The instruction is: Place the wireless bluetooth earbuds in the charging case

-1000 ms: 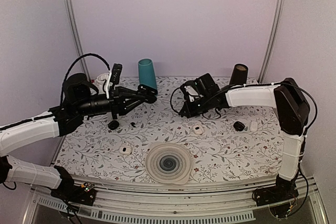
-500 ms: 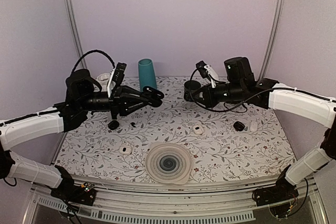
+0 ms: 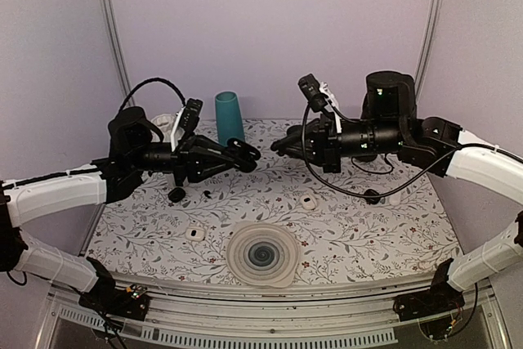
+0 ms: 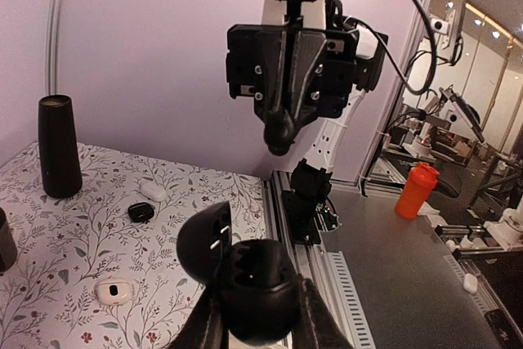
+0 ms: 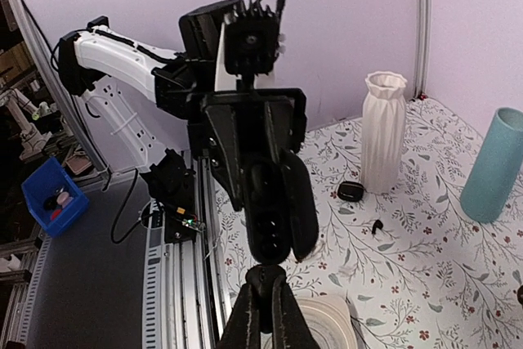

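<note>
Where the two arms meet above the worktop [image 3: 359, 239], seeing left gripper [image 3: 243, 155] clamped on the charging case [image 4: 249, 284], up off the surface. Lid [image 4: 204, 243] hinged open, cavity turned toward the right gripper [image 3: 280, 144]. Right gripper fully closed, tip aimed straight at the case mouth, just apart from it, not touching. Dark nub [image 4: 278, 138] at its pinch; cannot tell whether earbud or just finger pads. One earbud [image 3: 208, 194] down on the worktop, below and behind the left gripper's tips, near a black pebble case [image 3: 176, 194] further back under that wrist. Second black pebble [image 4: 140, 212] and a white piece [image 4: 153, 191] on the worktop below and behind the right gripper. White ridged disc [image 3: 261, 255] on the worktop below the gap between both grippers, toward the bases. Teal cylinder [image 3: 230, 116] beyond the left gripper, by the back wall.
</note>
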Motion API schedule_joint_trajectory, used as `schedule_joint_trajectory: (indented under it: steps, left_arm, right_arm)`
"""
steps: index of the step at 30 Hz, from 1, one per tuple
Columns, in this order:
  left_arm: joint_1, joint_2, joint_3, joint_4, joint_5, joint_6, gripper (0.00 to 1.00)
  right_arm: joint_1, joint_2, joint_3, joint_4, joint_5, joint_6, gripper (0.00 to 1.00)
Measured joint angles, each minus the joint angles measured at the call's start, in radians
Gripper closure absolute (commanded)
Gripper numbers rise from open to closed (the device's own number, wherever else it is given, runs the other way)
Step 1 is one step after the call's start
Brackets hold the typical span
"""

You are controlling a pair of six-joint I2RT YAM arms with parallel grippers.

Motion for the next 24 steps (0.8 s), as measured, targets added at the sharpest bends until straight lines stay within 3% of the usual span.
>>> schedule_joint_trajectory:
  steps: [24]
  left_arm:
    - [-0.05, 0.018, 0.01, 0.024, 0.026, -0.025, 1.0]
  right_arm:
    - [0.115, 0.108, 0.113, -0.064, 0.05, -0.102, 0.96]
